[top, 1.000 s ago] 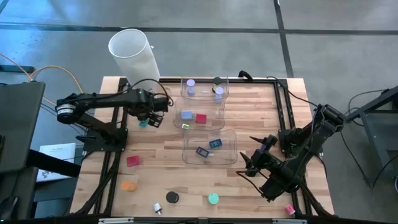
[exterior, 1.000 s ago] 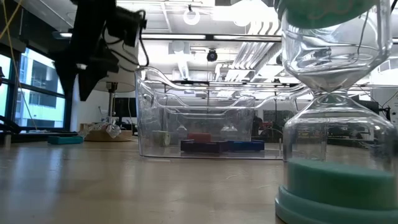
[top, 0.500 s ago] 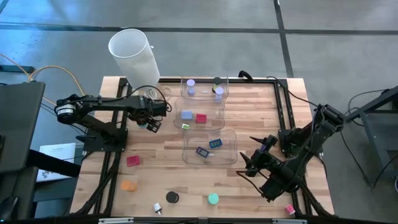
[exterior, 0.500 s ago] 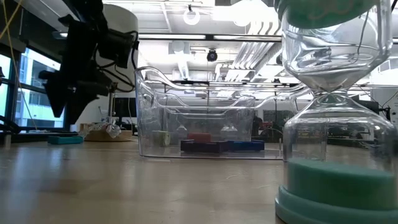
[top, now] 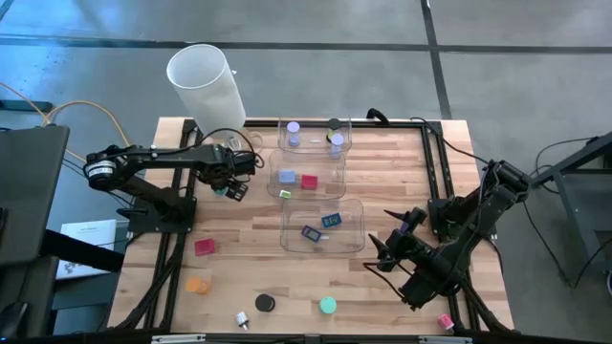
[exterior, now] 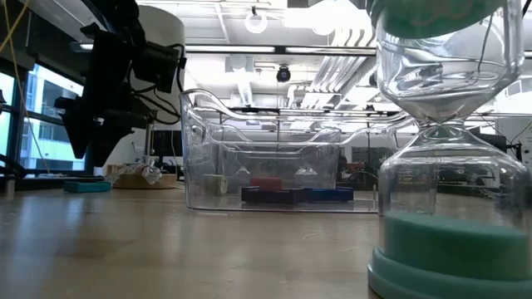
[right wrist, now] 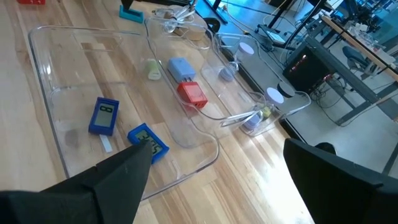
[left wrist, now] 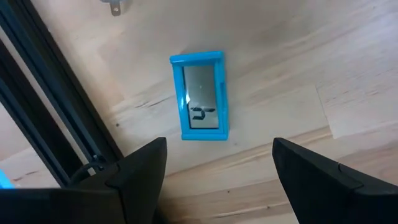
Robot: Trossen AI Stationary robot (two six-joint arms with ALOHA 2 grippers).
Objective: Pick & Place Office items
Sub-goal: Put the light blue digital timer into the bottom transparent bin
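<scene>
My left gripper (left wrist: 217, 168) is open and hovers just above a small teal-framed rectangular piece (left wrist: 200, 95) that lies flat on the wood left of the middle bin. The low view shows the same gripper (exterior: 87, 154) a little above that piece (exterior: 86, 186). Its fingers stand apart on either side of the piece and touch nothing. My right gripper (right wrist: 214, 180) is open and waits near the table's right near corner (top: 387, 250), facing the bins. Loose on the near part of the table lie a red block (top: 205, 247), an orange disc (top: 197, 285), a black disc (top: 265, 303) and a teal piece (top: 328, 305).
Three clear bins stand in a row down the table's middle: the far one (top: 314, 136) holds sand timers with lavender ends, the middle one (top: 306, 177) a red and a blue block, the near one (top: 322, 226) blue pieces. A tall white cylinder (top: 204, 81) stands at the far left corner. A pink block (top: 446, 322) lies by the right near edge.
My left gripper came down toward the teal-framed piece and shifted a little toward the table's left during the first half second, then held still. The right arm and all the pieces stayed where they were.
</scene>
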